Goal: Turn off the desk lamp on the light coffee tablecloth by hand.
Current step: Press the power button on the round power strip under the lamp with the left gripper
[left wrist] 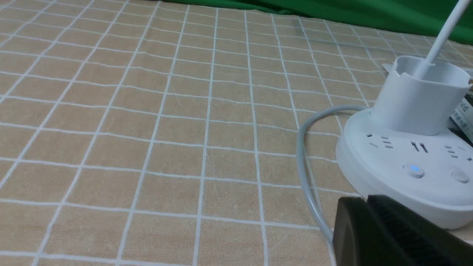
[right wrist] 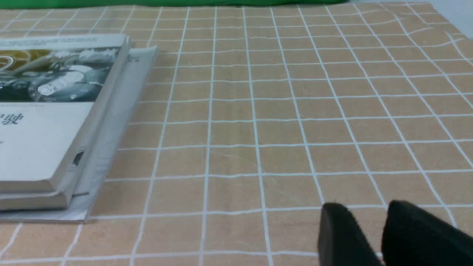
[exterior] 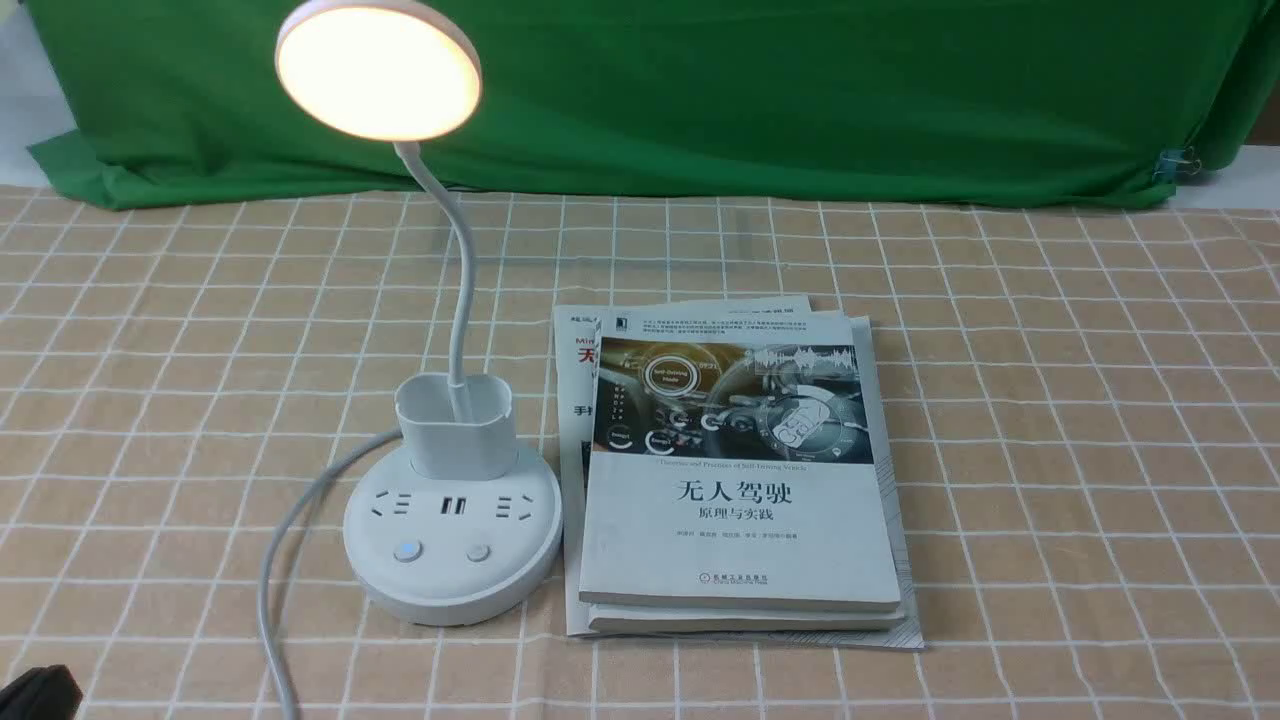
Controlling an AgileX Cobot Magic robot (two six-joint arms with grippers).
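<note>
- Lamp (exterior: 455,430) stands on the tablecloth (exterior: 1050,420), left of centre. Its disc head glows warm and its thin neck curves up out of the pen cup.
- Two buttons sit on the near side of its round base: the left button (left wrist: 414,170) shows a small blue light, the right button (left wrist: 460,176) is unlit.
- A pale cord (exterior: 290,540) leaves the base on the left and loops toward the near edge.
- A stack of books (exterior: 740,500) lies just right of the base.
- A green cloth (exterior: 800,90) hangs across the far side.
- Left gripper (left wrist: 369,212) is low at the near left, apart from the base. Only a black block of it shows, and it is closed.
- Right gripper (right wrist: 375,216) is low over bare cloth right of the books, its fingers slightly parted with nothing between them.
</note>
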